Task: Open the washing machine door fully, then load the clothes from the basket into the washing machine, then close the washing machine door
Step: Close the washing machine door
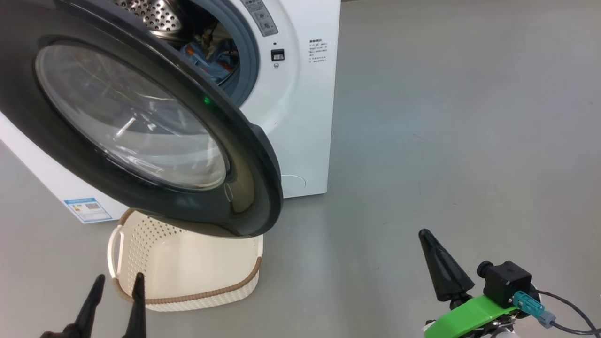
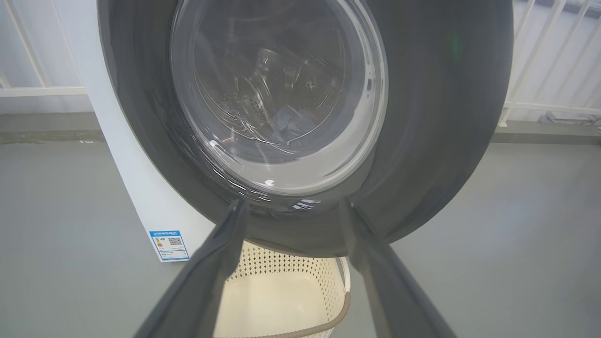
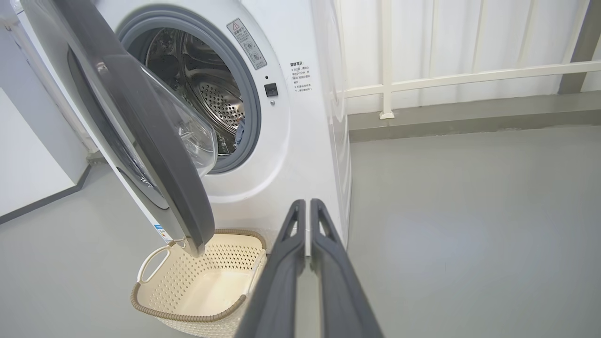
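Washing machine (image 1: 300, 117): white front-loader on the grey floor, drum mouth exposed.

Washing machine door (image 1: 131, 117): swung out part-way, lower rim hanging over the basket (image 1: 206, 295), which sits on the floor against the machine and looks empty.

Clothes (image 1: 213, 58): blue bundle inside the drum, lying close to the grey seal.

Left pincer (image 1: 119, 277): fingers spread wide, holding nothing, low in front of the door.

Right pincer (image 1: 425, 234): fingers together on nothing, well off to the side.

Risks, as I judge them:
- Fabric near the seal gets caught when the door shuts, so the door fails to latch.
- The spread fingers scrape the glossy rim or the glass on the push.
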### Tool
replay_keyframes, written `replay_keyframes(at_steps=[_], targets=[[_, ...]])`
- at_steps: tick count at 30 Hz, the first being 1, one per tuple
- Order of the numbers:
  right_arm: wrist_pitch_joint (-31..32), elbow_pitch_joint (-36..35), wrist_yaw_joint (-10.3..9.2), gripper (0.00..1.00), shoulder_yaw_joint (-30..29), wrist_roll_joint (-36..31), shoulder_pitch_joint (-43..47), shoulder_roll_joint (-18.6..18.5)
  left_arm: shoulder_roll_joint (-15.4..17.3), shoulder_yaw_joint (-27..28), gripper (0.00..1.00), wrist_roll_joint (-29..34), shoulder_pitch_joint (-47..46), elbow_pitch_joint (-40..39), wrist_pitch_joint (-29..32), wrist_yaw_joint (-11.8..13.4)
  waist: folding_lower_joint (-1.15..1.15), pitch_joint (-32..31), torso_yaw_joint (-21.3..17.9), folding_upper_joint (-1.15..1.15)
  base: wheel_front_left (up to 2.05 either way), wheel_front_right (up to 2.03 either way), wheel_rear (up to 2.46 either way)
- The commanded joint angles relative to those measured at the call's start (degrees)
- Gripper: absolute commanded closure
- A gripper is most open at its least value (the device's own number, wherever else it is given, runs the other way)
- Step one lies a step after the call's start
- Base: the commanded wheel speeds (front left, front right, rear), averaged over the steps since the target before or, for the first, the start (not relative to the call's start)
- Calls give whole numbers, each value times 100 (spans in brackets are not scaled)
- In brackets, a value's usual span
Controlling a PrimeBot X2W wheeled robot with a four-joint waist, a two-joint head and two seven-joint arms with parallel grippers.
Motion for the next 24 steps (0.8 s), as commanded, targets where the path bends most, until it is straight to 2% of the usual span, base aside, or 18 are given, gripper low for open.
replay_keyframes(at_steps=[1,6,10,11,17,20,24], targets=[[-69,-191,9,100,123,24,-71,21,39,218,0,-110,-77,-158,-37,-14,0,1,-5,0,0,0,0],[-69,-611,9,100,24,85,-101,24,23,226,0,-120,-75,-188,-37,-14,0,35,-15,0,0,0,0],[-69,-1524,9,100,-100,134,-214,28,17,260,0,-75,-114,-208,-37,-14,0,83,-2,0,0,0,0],[-69,-2046,9,100,18,161,-286,28,15,249,0,-89,-133,-211,-37,-14,0,104,19,0,0,0,0],[-69,-3270,9,100,626,247,-552,-111,14,201,0,-174,-165,-192,-37,-6,0,127,140,0,0,0,0],[-69,-3573,9,100,1093,276,-683,-323,14,168,0,-217,-192,-192,-37,8,0,135,230,0,0,0,0],[-69,-3530,9,100,1819,332,-862,-659,13,176,0,-204,-240,-233,-37,61,0,165,364,0,0,0,0]])
